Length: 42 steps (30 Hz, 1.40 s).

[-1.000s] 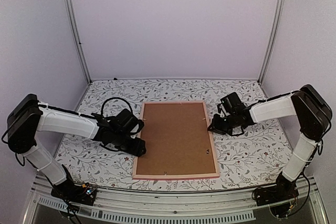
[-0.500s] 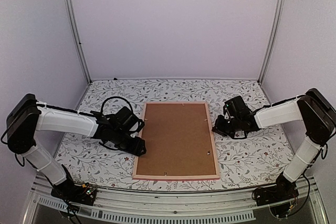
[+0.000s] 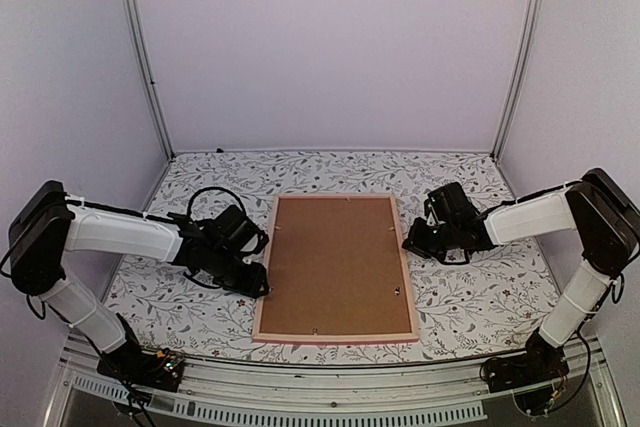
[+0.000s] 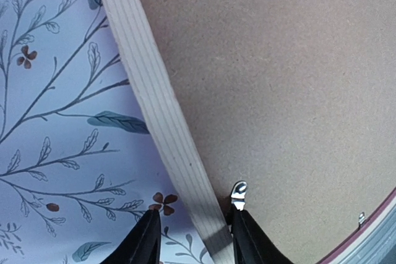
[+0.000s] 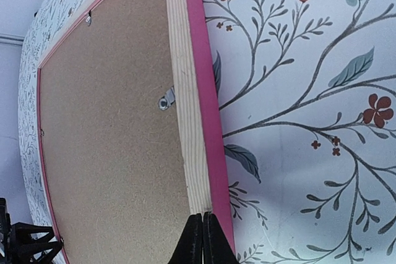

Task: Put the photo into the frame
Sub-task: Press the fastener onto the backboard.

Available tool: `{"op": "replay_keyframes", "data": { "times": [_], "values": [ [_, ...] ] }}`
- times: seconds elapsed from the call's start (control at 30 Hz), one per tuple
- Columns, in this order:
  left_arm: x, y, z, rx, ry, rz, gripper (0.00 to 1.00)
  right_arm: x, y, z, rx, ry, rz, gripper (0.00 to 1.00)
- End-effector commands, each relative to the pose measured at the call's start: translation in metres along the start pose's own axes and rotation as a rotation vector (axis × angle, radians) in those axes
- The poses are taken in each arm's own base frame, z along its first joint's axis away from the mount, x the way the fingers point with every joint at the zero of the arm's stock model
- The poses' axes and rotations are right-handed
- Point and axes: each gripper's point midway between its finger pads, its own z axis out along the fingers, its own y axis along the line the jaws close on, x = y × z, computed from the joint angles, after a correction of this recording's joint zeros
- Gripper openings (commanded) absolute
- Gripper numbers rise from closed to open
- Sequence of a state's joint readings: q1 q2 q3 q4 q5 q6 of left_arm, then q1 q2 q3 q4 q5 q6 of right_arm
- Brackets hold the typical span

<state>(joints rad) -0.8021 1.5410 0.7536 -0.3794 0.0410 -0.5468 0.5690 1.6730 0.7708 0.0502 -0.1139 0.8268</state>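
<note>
Floral tablecloth lies under both your arms. Your left gripper has its fingers spread astride a side rail of the frame, one on the cloth side and one over the brown backing board. Your right gripper is pressed together, with its tips at the opposite pink edge. The frame lies flat, back up, between them.

Cannot tell from above whether the left gripper touches the frame; too small and dark there. Cropped in both wrist views to a stretch of rail and backing board, with fingertips rising from the bottom edge.
</note>
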Motion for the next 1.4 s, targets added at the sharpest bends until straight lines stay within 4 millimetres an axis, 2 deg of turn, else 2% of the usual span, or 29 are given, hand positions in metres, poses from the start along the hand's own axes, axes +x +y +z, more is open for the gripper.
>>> {"op": "replay_keyframes", "data": {
  "times": [0.0, 0.17, 0.27, 0.4, 0.53, 0.9, 1.13, 1.37],
  "values": [
    [0.005, 0.009, 0.004, -0.02, 0.018, -0.009, 0.42, 0.0, 0.004, 0.001, -0.015, -0.004, -0.01, 0.03],
    [0.014, 0.016, 0.008, -0.047, 0.039, -0.011, 0.42, 0.0, 0.004, 0.001, -0.014, -0.003, -0.008, 0.04],
    [0.015, 0.02, 0.006, -0.069, 0.038, -0.015, 0.37, 0.0, 0.004, 0.001, -0.014, -0.002, -0.007, 0.03],
    [0.004, 0.025, 0.001, -0.107, -0.014, -0.014, 0.28, 0.001, 0.005, 0.003, -0.017, 0.002, -0.008, 0.04],
    [0.0, 0.026, 0.001, -0.139, -0.037, 0.021, 0.27, 0.001, 0.004, 0.003, -0.014, 0.004, -0.008, 0.04],
    [0.017, 0.038, 0.02, -0.227, 0.002, 0.078, 0.24, 0.004, 0.003, 0.006, -0.017, 0.016, -0.007, 0.03],
    [0.022, 0.045, 0.026, -0.265, 0.011, 0.091, 0.18, 0.005, 0.002, 0.006, -0.013, 0.02, -0.011, 0.03],
    [0.003, 0.037, 0.009, -0.227, -0.079, 0.07, 0.12, 0.001, 0.005, 0.005, -0.005, 0.01, -0.039, 0.03]
  ]
}}
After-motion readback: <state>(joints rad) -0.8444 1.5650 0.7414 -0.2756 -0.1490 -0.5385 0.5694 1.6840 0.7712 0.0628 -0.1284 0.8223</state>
